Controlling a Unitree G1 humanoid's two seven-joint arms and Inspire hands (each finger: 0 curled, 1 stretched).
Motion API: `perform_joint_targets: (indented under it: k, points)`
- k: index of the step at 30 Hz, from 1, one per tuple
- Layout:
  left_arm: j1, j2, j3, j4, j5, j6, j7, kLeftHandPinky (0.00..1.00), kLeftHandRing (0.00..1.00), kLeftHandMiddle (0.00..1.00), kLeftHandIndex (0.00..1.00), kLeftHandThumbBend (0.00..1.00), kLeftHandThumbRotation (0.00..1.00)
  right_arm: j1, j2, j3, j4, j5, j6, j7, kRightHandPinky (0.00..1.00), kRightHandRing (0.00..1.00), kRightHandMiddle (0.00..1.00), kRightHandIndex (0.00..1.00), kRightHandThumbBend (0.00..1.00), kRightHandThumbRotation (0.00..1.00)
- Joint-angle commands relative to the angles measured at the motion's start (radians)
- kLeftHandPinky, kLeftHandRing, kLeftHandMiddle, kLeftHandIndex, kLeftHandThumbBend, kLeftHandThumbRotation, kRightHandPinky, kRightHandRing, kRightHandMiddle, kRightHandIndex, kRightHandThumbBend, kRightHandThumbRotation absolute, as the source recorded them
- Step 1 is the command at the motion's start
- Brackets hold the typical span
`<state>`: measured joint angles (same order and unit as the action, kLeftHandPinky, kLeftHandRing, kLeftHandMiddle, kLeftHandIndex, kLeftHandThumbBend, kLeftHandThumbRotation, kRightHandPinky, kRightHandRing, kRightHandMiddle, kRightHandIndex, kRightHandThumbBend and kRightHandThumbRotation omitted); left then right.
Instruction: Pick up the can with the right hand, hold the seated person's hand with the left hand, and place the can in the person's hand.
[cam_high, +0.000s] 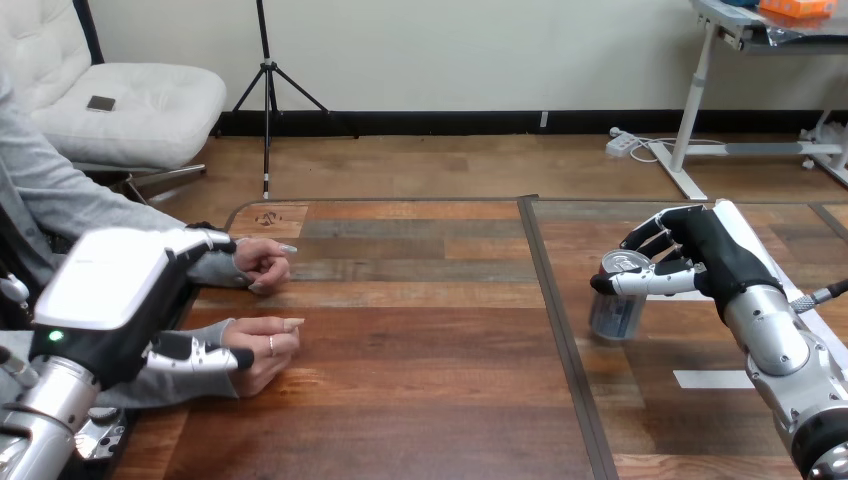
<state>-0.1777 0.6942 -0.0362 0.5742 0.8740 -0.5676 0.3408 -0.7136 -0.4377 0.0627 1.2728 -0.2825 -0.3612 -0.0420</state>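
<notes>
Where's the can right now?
In the head view, the can is at the right side of the table, with the right hand curled round its top, far from the person's hands at the left.

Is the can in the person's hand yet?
No; the right hand grips the can across the table from the person's hands.

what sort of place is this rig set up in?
Probably a tabletop human-robot handover test station. Over a wooden table the right hand grips a can; white tape marks lie on the table near it; the person's hands rest at the view's left, beside the left hand.
</notes>
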Motion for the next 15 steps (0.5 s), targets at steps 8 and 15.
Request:
perform_joint_targets:
  k: [8, 15]
  points:
    - [-0.131, 0.076, -0.084, 0.093, -0.064, -0.030, -0.161, 0.72, 0.79, 0.83, 0.81, 1.00, 0.40, -0.045, -0.031, -0.013, -0.059, 0.015, -0.035, -0.004, 0.35, 0.38, 0.43, 0.46, 0.76, 0.00]
    - [-0.149, 0.097, -0.108, 0.097, -0.100, -0.031, -0.269, 0.75, 0.81, 0.84, 0.83, 1.00, 0.36, -0.043, -0.034, -0.014, -0.059, 0.016, -0.035, -0.006, 0.35, 0.38, 0.43, 0.46, 0.76, 0.00]
